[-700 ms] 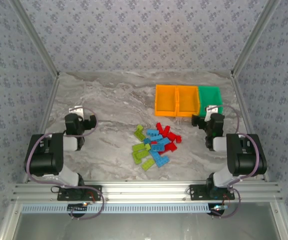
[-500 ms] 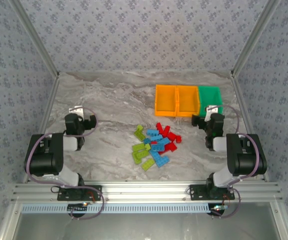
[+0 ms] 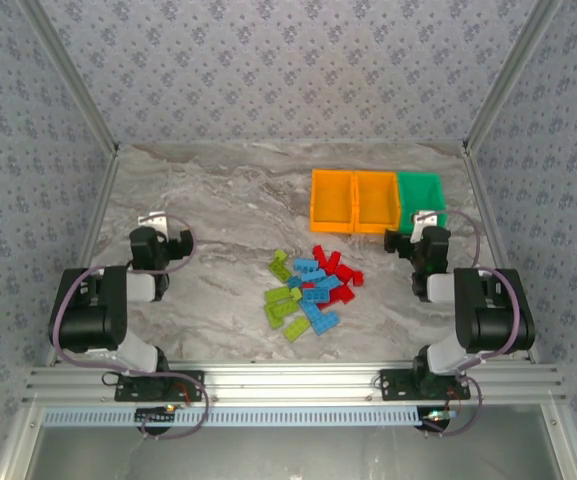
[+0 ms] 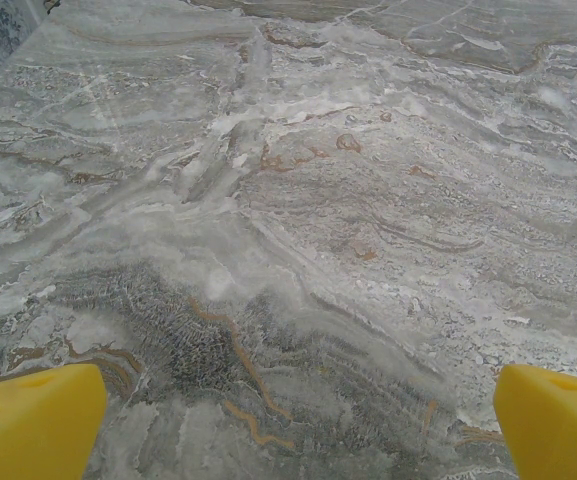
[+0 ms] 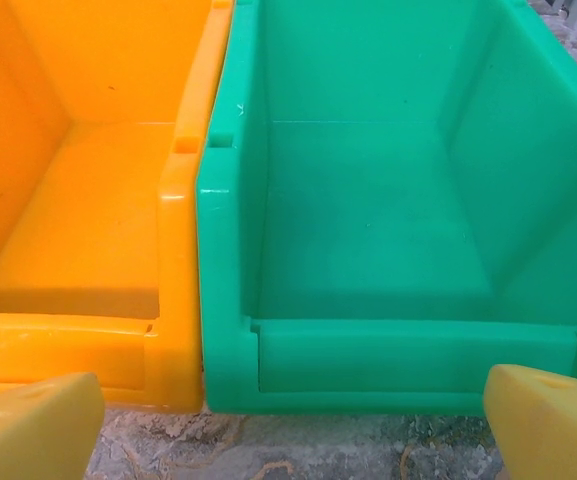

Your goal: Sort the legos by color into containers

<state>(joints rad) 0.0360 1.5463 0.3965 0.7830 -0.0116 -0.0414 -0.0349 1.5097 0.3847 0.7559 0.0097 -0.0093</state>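
1. Left gripper (image 3: 166, 236) sat well to the left of the lego pile (image 3: 310, 292). Its jaws were set wide apart with nothing held, over bare tabletop (image 4: 298, 200).
2. Right gripper (image 3: 417, 238) sat to the right of the pile, likewise wide open and empty. It faced the near wall of the green bin (image 5: 368, 200). Risk (judgement): advanced low from there, it could shove that bin.
3. Lego pile: red, light blue and lime bricks lay flat, touching, some apparently overlapping.
   - Risk (judgement): closing on a packed brick could pinch a neighbour of another colour or scatter the heap. A skewed brick could slip unless the wrist were turned to match.
   - No common heading; long axes ran at mixed angles, many diagonal.
4. Beyond the pile, to its right, stood an orange bin (image 3: 333, 203), a second orange bin (image 3: 375, 203) and the green bin. Their walls touched, all were empty, mouths up.
   - Risk (judgement): twin orange bins invite mixing red with blue.
   - The row ran left to right; each bin's long axis ran near to far.
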